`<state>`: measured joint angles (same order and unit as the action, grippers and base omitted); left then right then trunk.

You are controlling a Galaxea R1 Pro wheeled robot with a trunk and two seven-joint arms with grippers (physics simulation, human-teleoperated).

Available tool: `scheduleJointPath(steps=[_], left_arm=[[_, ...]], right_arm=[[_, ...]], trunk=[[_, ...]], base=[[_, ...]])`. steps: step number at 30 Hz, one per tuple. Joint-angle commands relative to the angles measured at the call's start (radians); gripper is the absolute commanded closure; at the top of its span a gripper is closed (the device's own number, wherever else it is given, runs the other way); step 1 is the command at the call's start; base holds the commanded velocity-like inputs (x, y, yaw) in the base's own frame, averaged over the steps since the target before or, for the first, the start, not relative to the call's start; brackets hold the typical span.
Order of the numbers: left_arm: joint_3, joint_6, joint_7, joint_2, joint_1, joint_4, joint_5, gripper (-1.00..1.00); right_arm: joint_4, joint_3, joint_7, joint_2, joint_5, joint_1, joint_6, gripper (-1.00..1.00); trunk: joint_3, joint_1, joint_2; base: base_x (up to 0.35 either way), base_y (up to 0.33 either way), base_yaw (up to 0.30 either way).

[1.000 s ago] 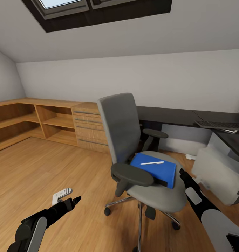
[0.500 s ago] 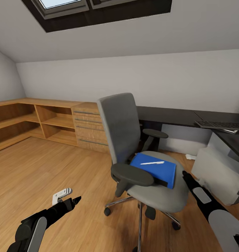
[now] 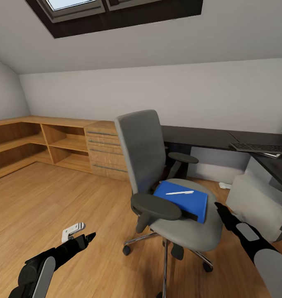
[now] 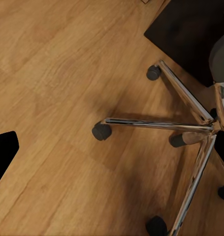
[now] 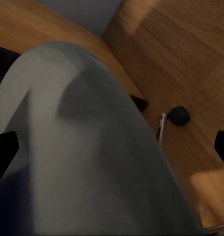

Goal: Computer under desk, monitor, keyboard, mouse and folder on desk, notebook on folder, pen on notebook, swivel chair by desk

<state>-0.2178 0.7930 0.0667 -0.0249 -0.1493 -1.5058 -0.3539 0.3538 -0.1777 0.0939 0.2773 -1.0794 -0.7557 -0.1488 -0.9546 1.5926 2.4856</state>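
Hovering right gripper [image 3: 221, 208], jaws parted and empty, just right of folder [image 3: 183, 200] bearing pen [image 3: 179, 192] on swivel chair [image 3: 166, 182] seat; left gripper [image 3: 85, 239] state unreadable. Risk: nudged chair rolls, pen slides off.

Wooden shelf unit [image 3: 41, 142] along left wall; skylight [image 3: 75, 6] overhead; wood floor [image 3: 41, 198].

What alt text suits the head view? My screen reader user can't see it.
A grey swivel chair holds a blue folder with a white pen on top. Behind it, a black desk carries a keyboard; the left gripper hangs over the wooden floor, the right one at the chair seat's right edge.
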Motion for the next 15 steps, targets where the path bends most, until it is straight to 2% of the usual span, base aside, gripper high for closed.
scheduleJointPath(steps=[1,15], left_arm=[[-0.003,0.006,0.007,-0.001,-0.001,-0.001,0.003,-1.00],[-0.003,0.006,0.007,-0.001,-0.001,-0.001,0.003,-1.00]], right_arm=[[-0.001,-0.007,0.005,0.000,-0.008,-0.001,-0.007,-1.00],[-0.005,-0.006,0.008,0.000,-0.021,-0.001,-0.007,-1.00]], trunk=[[-0.001,0.000,0.000],[-0.001,0.000,0.000]], base=[[0.000,0.000,0.000],[0.000,0.000,0.000]])
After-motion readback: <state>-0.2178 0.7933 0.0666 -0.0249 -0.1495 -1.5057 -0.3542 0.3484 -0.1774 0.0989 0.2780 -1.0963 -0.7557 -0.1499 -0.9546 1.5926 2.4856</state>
